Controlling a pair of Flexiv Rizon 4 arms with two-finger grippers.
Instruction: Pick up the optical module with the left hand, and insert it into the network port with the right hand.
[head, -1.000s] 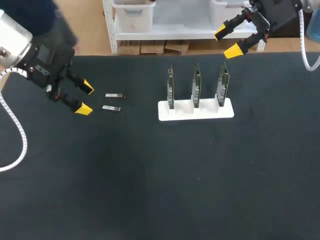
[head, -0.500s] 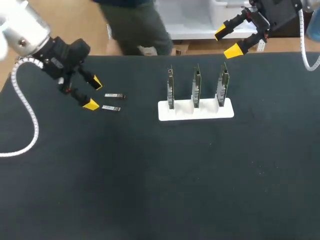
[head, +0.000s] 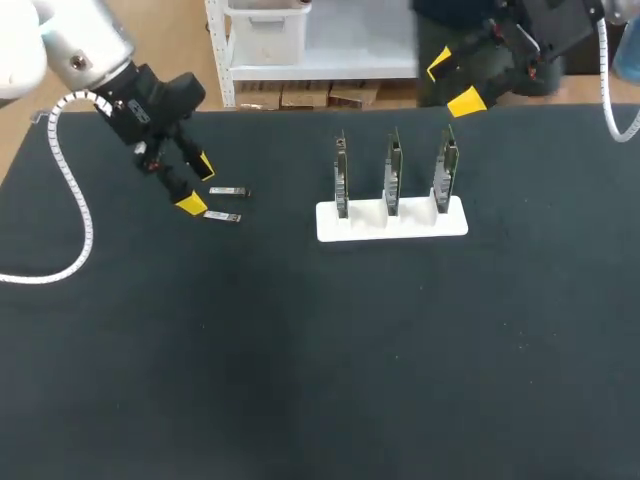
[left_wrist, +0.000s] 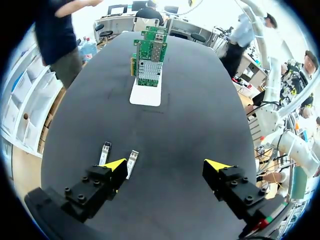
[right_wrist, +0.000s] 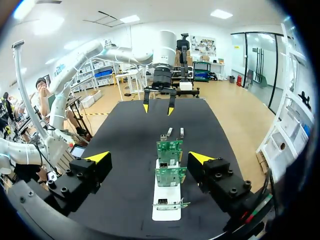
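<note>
1. Well, the left gripper (head: 198, 186) is hanging low over the black tabletop (head: 320, 350), near its far left corner. Its two yellow fingers are standing wide apart and are holding nothing.
2. The far optical module (head: 229, 191) and the near optical module (head: 222, 216) are lying flat on the tabletop just to the right of that gripper. They are lying side by side, close together but not touching. In the left wrist view both are sitting just ahead of one finger, not between the two fingers.
3. Each module is looking like a tiny metal bar, so I am guessing it is light, hard and a bit slippery. It is lying very low, so the fingers are going to need to come right down to the tabletop. The best hold is probably on the two long sides, near one end, so the other end is sticking out for the other gripper.
4. A white holder (head: 392, 222) is sitting near the middle of the far edge, with three green boards (head: 392, 172) standing upright in it. The network port is probably on one of these boards, but it is too small to see well.
5. The right gripper (head: 452, 83) is hanging up high over the far edge, toward the far right corner. Its fingers are spread wide and empty too.
</note>
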